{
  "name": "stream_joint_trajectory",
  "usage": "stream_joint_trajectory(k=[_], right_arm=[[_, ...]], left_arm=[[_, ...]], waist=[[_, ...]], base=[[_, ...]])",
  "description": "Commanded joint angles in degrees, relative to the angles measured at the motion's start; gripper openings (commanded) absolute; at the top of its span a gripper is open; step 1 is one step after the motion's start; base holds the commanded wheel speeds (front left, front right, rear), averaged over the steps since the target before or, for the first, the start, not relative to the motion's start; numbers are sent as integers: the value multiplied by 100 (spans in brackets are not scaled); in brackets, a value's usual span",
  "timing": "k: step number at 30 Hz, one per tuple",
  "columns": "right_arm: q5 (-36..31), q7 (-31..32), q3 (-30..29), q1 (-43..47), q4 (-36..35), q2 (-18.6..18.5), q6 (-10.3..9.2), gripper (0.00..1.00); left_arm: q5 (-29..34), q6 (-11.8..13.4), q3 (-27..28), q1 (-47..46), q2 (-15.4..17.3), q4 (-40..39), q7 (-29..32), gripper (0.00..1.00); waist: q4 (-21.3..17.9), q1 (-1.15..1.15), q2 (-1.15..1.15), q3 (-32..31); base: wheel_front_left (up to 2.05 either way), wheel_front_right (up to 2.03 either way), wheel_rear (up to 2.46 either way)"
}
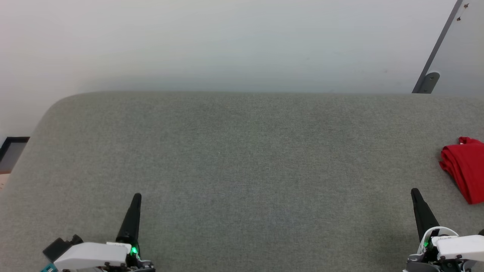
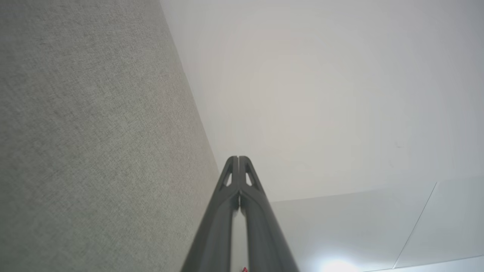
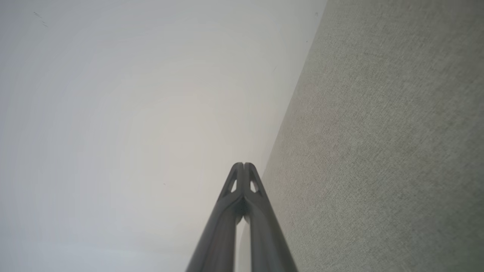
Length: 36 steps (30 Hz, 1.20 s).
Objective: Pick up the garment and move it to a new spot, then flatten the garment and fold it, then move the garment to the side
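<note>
Garment: a red, soft-cloth garment (image 1: 464, 170) gathered into a compact bundle, with layered folds along its left edge. The head view's right border cuts it off, and no sleeves, trim or lettering show.
Garment place: at the far right of the grey, woven-fabric padded bench (image 1: 242, 158), well away from the middle, which is bare.
Left pincer: the left pincer (image 1: 136, 197) is low at the near left, over the bench. Its two long dark fingers are pressed together tip to tip and pinch nothing.
Right pincer: the right pincer (image 1: 415, 192) is low at the near right, its fingers likewise pressed together and empty. The garment lies just beyond it and to its right, apart from it.
Backdrop: a plain pale wall (image 1: 227, 45) rises behind the bench, with a slanted grey metal strut (image 1: 435, 56) at the upper right.
Stage, as a guess: either nothing has begun, or the bundle is already folded and set aside. The pictures do not settle which.
Handling: light, limp and floppy. It will sag and unroll when lifted, it should not slip from a firm pinch, and nothing about it is breakable.
Where to take hold: if it is to be lifted, pinch through several layers at the thick left fold. A single outer layer would let the rest trail open.
Risk: the part beyond the head view's border cannot be judged, so a reach there would be blind.
</note>
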Motion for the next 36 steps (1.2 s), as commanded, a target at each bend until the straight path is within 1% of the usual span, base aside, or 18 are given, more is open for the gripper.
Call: stream_joint_trajectory(k=[1,26,36], right_arm=[[162,42,-23,-103,2,11,-4,0],[994,267,-65,-235,123,110,-6,0],[968,266,-62,-199,120,105,-6,0]], left_arm=[[-139,-27,24,-102,-13,10,38,0],[-1019,-31,130,-296,-85,185,319,0],[-970,-31,148,-289,-101,182,329,0]], waist=[[-5,0,0,2],[-78,0,0,33],[-78,0,0,33]], base=[[0,0,0],[0,0,0],[0,0,0]])
